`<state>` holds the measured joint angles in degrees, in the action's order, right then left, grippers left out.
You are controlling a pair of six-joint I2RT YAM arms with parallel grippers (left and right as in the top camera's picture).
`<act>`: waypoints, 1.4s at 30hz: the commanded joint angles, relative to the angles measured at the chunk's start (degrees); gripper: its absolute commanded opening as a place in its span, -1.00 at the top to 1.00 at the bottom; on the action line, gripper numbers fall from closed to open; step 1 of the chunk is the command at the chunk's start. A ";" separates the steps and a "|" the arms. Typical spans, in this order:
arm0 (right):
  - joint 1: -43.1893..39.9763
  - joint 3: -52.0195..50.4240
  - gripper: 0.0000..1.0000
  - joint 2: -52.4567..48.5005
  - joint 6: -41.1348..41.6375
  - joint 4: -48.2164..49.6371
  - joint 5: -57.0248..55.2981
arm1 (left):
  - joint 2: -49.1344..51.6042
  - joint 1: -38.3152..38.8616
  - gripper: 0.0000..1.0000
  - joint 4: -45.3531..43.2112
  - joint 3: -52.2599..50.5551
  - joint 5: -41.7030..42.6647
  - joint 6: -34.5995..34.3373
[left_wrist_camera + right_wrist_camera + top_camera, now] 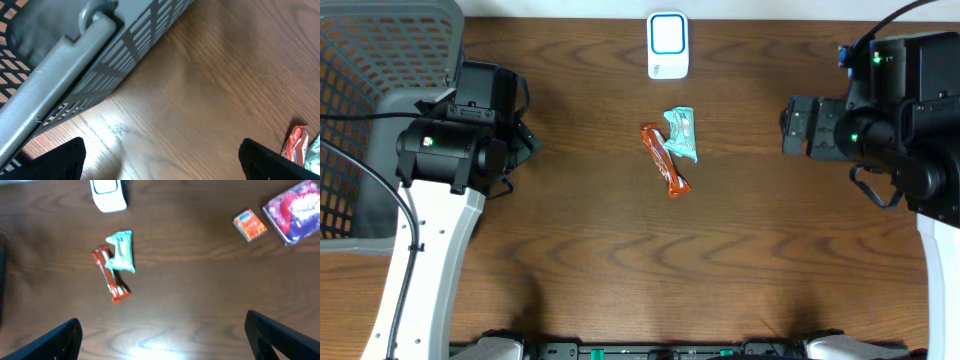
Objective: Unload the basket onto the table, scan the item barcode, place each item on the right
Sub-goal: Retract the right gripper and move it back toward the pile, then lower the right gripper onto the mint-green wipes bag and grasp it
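Note:
Two items lie touching at the table's middle: an orange-red wrapped bar [666,162] and a teal packet [682,134] resting against its far end. Both show in the right wrist view too, the bar [111,277] and the packet [121,252]. A white scanner with a blue outline [668,46] stands at the far edge, behind them. My left gripper [525,142] hangs open left of the items, nothing between its fingers [65,160]. My right gripper [788,125] hangs open on their right, also empty. In the left wrist view the bar's end [296,144] peeks in at the right edge.
A grey slatted basket [380,100] fills the far left corner, close beside my left arm; its wall [100,55] crosses the left wrist view. In the right wrist view, a small orange box [250,225] and a red-purple package [297,210] lie at upper right.

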<state>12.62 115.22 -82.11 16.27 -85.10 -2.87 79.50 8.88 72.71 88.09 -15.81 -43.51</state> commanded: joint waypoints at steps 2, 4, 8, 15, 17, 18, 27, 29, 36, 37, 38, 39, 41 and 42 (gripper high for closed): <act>0.46 0.15 -0.99 -1.49 -0.48 1.38 1.33 | -0.52 -0.20 -0.96 0.20 0.20 -1.22 -0.31; 0.46 0.15 -0.99 -2.10 -0.48 1.29 2.05 | -0.52 -0.20 -0.96 0.20 0.20 -1.22 -0.31; 0.46 0.15 -0.99 -3.85 -0.50 -0.07 2.43 | -0.52 -0.20 -0.96 0.20 0.20 -1.22 -0.31; 0.46 0.15 -0.98 -5.86 -0.50 -0.72 2.40 | -0.52 -0.20 -0.96 0.20 0.20 -1.22 -0.31; 0.46 0.15 -0.98 -6.54 -0.50 0.22 2.40 | -0.52 -0.20 -0.96 0.20 0.20 -1.22 -0.31; 0.46 0.15 -0.98 -6.91 -0.50 0.66 2.40 | -0.52 -0.20 -0.96 0.20 0.20 -1.22 -0.31; 1.05 0.07 -0.99 -15.96 -0.44 8.07 11.72 | -0.52 -0.20 -0.96 0.20 0.20 -1.22 -0.31; 1.53 0.07 -0.98 -19.08 -0.46 9.44 14.16 | -0.52 -0.20 -0.96 0.22 0.20 -1.22 -0.31; 4.52 0.07 -0.99 -33.29 -0.46 13.62 18.14 | -0.52 -0.20 -0.96 0.20 0.20 -1.22 -0.31; 4.96 0.07 -0.99 -34.84 -0.46 14.08 18.10 | -0.52 -0.20 -0.96 0.20 0.20 -1.22 -0.31; 5.38 0.07 -0.98 -36.28 -0.46 14.62 18.14 | -0.52 -0.20 -0.96 0.20 0.20 -1.22 -0.31; 5.73 0.07 -0.99 -37.57 -0.46 15.21 18.25 | -0.52 -0.20 -0.96 0.20 0.20 -1.22 -0.31; 6.75 0.07 -0.97 -40.28 -0.46 17.27 18.27 | -0.52 -0.20 -0.96 0.20 0.20 -1.22 -0.31; 7.37 0.07 -0.94 -41.42 -0.61 18.43 17.73 | -0.52 -0.20 -0.96 0.20 0.20 -1.22 -0.31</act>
<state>18.06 115.22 -120.84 16.10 -68.45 13.85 79.50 8.88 72.71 88.09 -15.84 -43.51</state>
